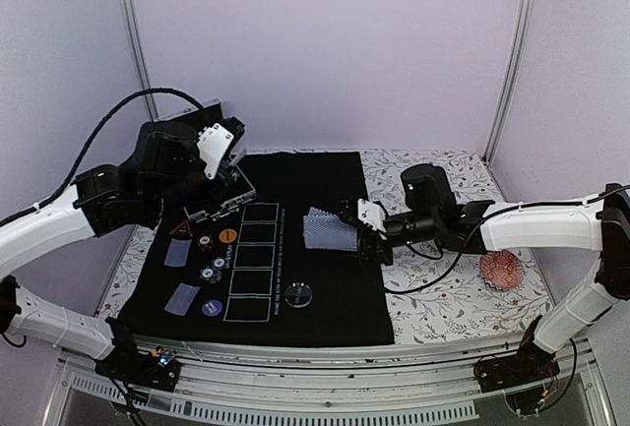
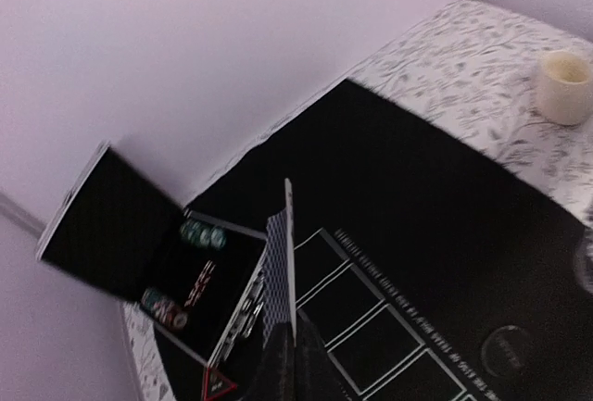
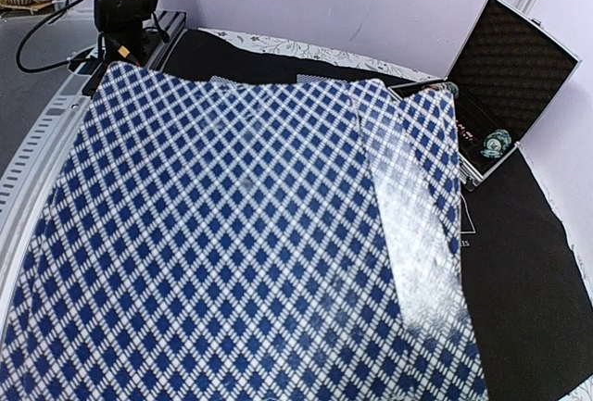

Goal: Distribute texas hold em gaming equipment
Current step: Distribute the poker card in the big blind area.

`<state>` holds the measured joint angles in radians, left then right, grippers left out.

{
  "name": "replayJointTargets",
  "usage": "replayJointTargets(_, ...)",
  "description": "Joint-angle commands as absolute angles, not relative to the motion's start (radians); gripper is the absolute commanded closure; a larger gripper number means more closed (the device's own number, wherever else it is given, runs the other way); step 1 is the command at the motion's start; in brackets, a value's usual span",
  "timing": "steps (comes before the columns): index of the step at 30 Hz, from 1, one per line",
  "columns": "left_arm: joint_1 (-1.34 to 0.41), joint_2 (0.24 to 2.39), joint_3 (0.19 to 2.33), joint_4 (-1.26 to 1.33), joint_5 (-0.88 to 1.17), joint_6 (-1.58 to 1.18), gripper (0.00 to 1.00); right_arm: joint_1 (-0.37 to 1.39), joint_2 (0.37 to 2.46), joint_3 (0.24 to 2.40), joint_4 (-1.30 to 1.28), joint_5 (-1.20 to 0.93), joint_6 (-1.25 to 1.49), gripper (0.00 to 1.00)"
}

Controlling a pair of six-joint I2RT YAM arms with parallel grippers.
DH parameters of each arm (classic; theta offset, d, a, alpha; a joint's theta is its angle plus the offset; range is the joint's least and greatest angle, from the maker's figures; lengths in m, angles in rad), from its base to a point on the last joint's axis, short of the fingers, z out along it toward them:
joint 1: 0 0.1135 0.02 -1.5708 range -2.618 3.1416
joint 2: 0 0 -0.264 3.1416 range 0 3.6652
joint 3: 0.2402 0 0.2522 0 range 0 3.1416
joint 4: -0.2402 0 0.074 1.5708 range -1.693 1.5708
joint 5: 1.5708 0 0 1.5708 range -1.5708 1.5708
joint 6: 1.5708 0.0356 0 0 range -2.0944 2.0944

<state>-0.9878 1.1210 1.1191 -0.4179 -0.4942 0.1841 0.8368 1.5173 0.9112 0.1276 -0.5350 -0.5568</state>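
My right gripper (image 1: 358, 230) is shut on a small fan of playing cards (image 1: 330, 231) held above the black mat (image 1: 325, 175). In the right wrist view their blue lattice backs (image 3: 232, 253) fill the frame and hide the fingers. Raised beside the open chip case (image 1: 215, 206), my left gripper (image 1: 234, 166) is shut on a single card (image 2: 278, 271), seen edge-on above its fingertips (image 2: 296, 336). Two cards (image 1: 178, 252) (image 1: 183, 298) lie face down at the mat's left. Beside them are striped chips (image 1: 213, 269), an orange disc (image 1: 227, 235), a purple-blue disc (image 1: 212, 308) and a clear disc (image 1: 299, 295). A red triangle marker (image 2: 218, 384) lies by the case.
The case (image 2: 199, 276) holds more chips (image 2: 202, 234), and its lid (image 2: 107, 220) stands open toward the back wall. A cream cup (image 2: 565, 86) stands on the patterned tablecloth at the back right. A small reddish dish (image 1: 503, 271) sits right of the mat, under the right arm.
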Motion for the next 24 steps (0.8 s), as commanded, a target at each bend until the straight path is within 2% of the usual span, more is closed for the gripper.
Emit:
replayJointTargets(1, -0.715, 1.176, 1.018, -0.599, -0.655, -0.090, 1.00, 0.831, 1.485, 0.938, 0.141, -0.562, -0.551, 0.64)
replayJointTargets(7, -0.471, 1.251, 0.844, -0.495, -0.653, -0.151, 1.00, 0.832, 1.465, 0.933, 0.140, -0.571, -0.551, 0.64)
replayJointTargets(9, -0.449, 1.313, 0.867, -0.526, -0.708, -0.195, 1.00, 0.832, 1.459, 0.932, 0.137, -0.573, -0.552, 0.64)
replayJointTargets(15, -0.373, 1.496, 0.886, -0.511, -0.685, -0.171, 1.00, 0.832, 1.444, 0.928, 0.134, -0.576, -0.555, 0.64)
replayJointTargets(24, -0.305, 1.598, 0.906, -0.509, -0.598, -0.154, 1.00, 0.833, 1.427, 0.918, 0.135, -0.582, -0.567, 0.64)
